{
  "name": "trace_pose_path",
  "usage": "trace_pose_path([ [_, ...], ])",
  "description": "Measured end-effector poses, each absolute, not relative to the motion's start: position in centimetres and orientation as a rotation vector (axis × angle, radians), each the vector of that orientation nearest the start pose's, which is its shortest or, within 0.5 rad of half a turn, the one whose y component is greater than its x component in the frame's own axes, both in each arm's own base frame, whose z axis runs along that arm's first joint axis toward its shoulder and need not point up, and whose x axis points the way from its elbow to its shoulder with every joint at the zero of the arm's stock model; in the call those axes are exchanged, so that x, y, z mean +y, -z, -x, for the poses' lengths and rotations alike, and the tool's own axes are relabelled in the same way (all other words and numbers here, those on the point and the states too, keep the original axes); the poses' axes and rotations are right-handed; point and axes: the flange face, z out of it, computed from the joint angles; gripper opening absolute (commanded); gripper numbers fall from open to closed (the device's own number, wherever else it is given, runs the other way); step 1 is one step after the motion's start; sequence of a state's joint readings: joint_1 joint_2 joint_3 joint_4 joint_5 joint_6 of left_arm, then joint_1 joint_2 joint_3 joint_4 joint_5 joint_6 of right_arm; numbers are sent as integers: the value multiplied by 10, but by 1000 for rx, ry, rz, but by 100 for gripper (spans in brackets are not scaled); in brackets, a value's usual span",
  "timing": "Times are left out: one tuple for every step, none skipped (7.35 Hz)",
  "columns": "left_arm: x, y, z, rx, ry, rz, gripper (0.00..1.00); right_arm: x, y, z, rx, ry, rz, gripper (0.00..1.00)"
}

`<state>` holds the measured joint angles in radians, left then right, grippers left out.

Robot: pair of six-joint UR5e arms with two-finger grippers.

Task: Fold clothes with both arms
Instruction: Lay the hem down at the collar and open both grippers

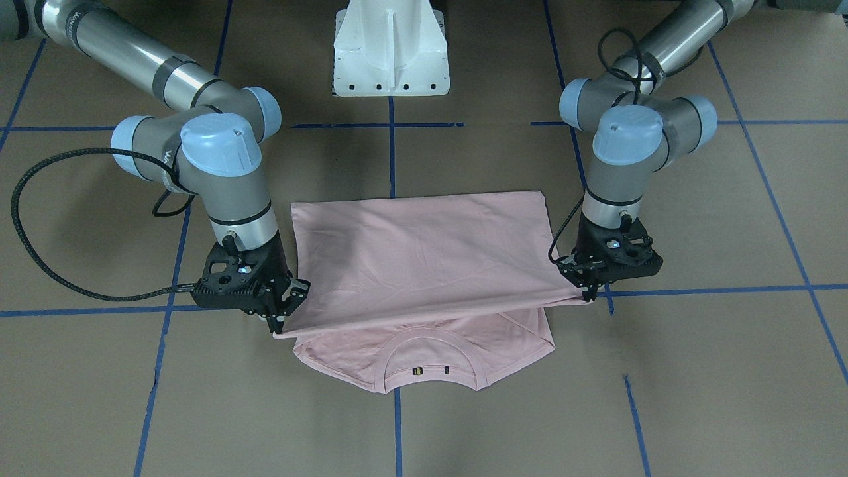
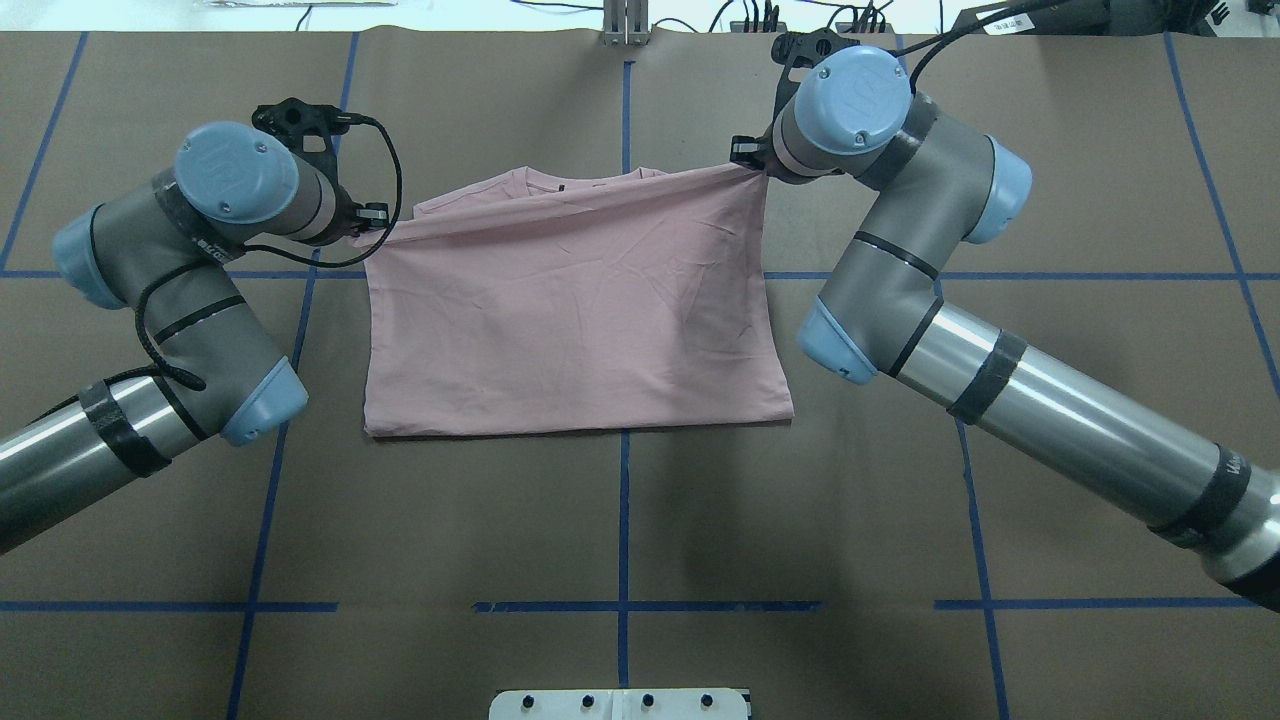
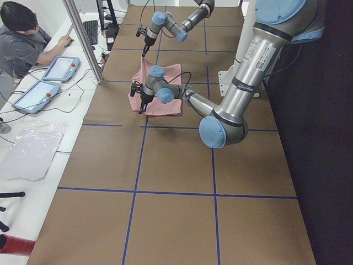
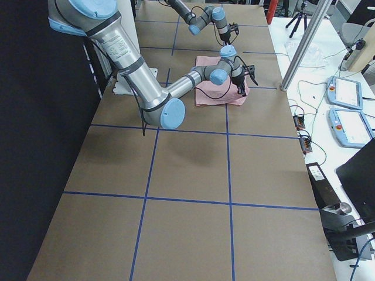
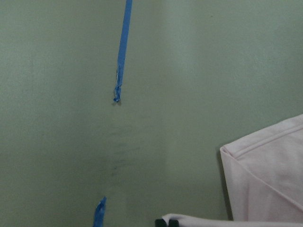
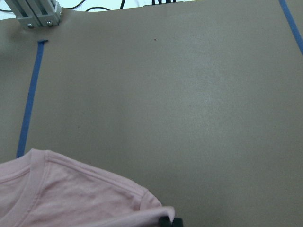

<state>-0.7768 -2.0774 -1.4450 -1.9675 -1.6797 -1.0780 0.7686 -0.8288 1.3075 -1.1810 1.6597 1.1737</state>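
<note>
The pale pink T-shirt (image 1: 424, 258) lies in the middle of the brown table, its lower half doubled over toward the ribbed collar (image 1: 427, 361). The cartoon and lettering are hidden. My left gripper (image 1: 591, 291) is shut on one corner of the hem. My right gripper (image 1: 277, 322) is shut on the other corner. The hem edge is stretched taut between them, a little above the shoulder part. In the overhead view the shirt (image 2: 570, 300) spans from the left gripper (image 2: 372, 218) to the right gripper (image 2: 745, 155). Both wrist views show pink cloth (image 5: 265, 179) (image 6: 71, 194) below the held corners.
The white pedestal base (image 1: 391, 50) stands at the robot's edge of the table. Blue tape lines (image 2: 624, 520) form a grid on the brown surface. An aluminium post (image 2: 625, 20) stands at the far edge. An operator (image 3: 22, 38) sits at a side desk with tablets.
</note>
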Motion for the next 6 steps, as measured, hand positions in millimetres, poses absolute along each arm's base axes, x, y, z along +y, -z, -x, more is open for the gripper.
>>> trace_pose_path([
  [-590,-390,-421,687,231,-380,0,-641,-292,472,-776,-318,-417,0],
  [-594,-389,-423,688,234,-381,0,-648,-301,474,-781,-322,-423,0],
  [-598,-386,-424,689,236,-383,0,-651,-305,475,-784,-323,-426,0],
  [-599,-384,-425,691,237,-384,0,-651,-306,478,-787,-321,-426,0],
  [-600,-381,-426,694,236,-387,0,-647,-305,483,-792,-314,-425,0],
  [-601,-379,-427,697,232,-391,0,-640,-303,491,-802,-301,-425,0],
])
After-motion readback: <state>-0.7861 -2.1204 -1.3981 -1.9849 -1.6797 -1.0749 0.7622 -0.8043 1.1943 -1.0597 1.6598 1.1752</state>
